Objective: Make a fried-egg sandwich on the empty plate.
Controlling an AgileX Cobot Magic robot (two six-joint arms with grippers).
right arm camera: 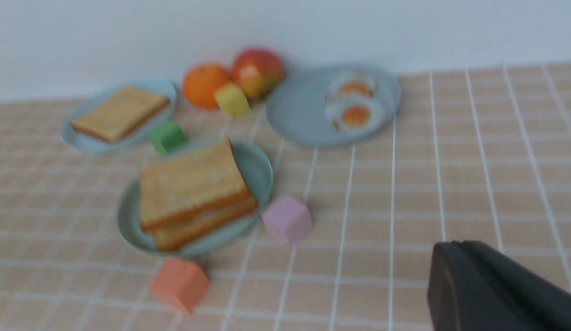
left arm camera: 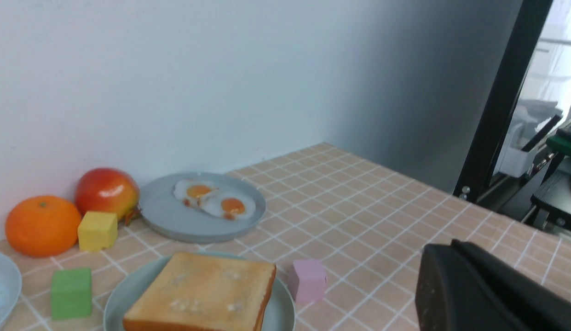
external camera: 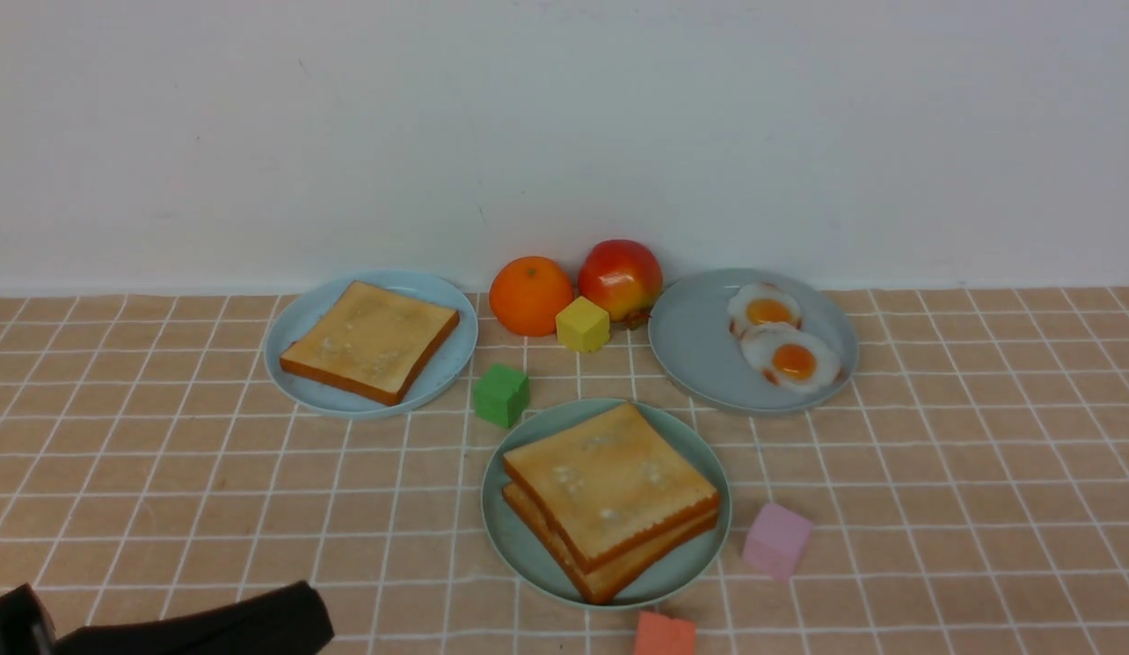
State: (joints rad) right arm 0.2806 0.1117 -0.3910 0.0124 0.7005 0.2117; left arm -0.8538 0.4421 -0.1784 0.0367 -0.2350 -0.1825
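Viewing from the front: no legible labels; sandwich on teal-green plate, orange block at the plate's five o'clock, left gripper closed. Left wrist view: adds black post; orange block unseen. Right wrist view: orange block visible, right gripper closed.
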